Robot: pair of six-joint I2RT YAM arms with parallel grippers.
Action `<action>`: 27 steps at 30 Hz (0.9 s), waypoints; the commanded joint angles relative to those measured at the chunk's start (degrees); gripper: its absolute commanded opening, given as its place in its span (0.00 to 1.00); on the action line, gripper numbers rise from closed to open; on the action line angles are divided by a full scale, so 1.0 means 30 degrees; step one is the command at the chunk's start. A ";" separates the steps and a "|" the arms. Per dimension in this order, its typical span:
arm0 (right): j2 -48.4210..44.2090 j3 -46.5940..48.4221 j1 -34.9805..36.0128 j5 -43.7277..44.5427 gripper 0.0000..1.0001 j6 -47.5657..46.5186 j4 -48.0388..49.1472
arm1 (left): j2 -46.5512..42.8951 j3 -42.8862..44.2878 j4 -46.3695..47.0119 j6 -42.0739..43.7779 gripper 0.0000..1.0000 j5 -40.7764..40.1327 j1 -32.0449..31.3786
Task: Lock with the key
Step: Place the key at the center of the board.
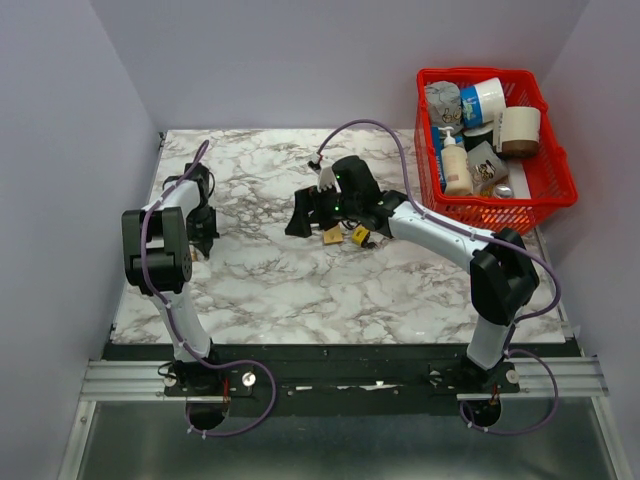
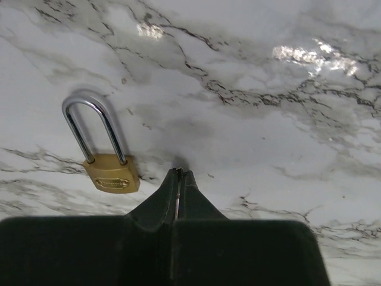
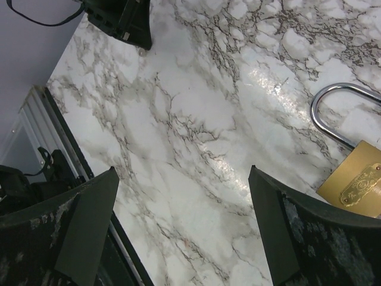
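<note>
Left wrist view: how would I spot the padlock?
Find the white marble table, then the black shut fingers at the bottom. The padlock lies left of their tips. Its brass body and tall silver loop are the only metal there.

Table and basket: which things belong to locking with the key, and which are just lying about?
Job: brass padlock; small brass piece beside it, possibly the key; long-shackle padlock.
Lying about: red basket; pump bottle; beige roll.

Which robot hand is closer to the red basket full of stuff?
Right. The right gripper is over the middle of the marble table, left of the red basket. The left gripper is near the table's left edge, much farther away.
</note>
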 commanded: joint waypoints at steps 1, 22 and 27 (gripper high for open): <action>-0.0253 -0.0153 -0.0111 -0.0483 1.00 0.0032 -0.0130 | 0.0682 0.0383 0.0287 0.0680 0.03 -0.1477 0.0290; -0.0223 0.0256 -0.0315 -0.0950 1.00 -0.0904 -0.0217 | -0.1278 0.1286 -0.0238 0.0213 0.48 0.0659 0.0232; -0.0048 0.1075 -0.0931 -0.2092 1.00 -0.2278 -0.1531 | -0.3382 0.2548 -0.0533 -0.0051 0.50 0.3001 -0.0090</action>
